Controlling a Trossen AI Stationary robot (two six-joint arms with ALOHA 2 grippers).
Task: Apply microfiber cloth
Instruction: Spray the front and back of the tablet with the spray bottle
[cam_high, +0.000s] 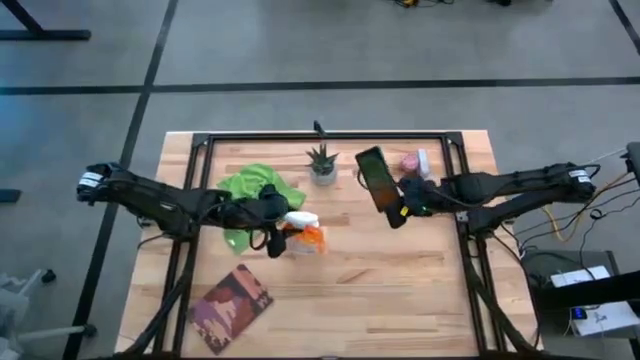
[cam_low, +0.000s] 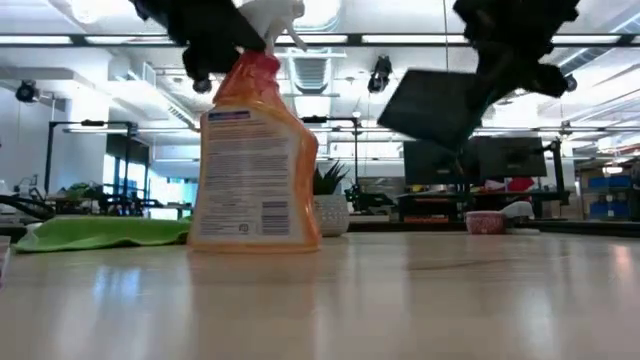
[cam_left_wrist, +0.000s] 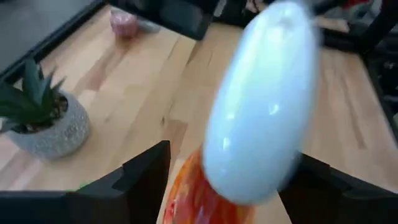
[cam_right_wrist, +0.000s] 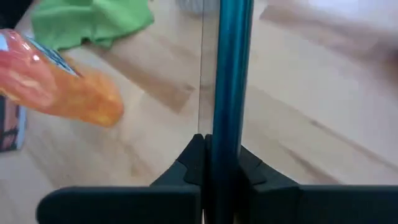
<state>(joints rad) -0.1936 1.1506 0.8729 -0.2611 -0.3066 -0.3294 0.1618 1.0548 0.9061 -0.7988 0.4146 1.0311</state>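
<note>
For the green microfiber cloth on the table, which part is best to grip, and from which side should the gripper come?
Grip the microfiber cloth at a raised fold near its middle, coming straight down from above. It lies flat and crumpled on the table, so its edges give little to pinch. The left gripper is nearest but busy at the spray bottle.

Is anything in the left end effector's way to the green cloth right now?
Yes: the left end effector is occupied, open around the spray bottle, which stands on the table. The cloth lies loose just behind it, beside the plant. Nothing else visibly blocks it.

soft cloth (cam_high: 252, 186), glossy tablet (cam_high: 377, 180), wooden table (cam_high: 400, 280)
</note>
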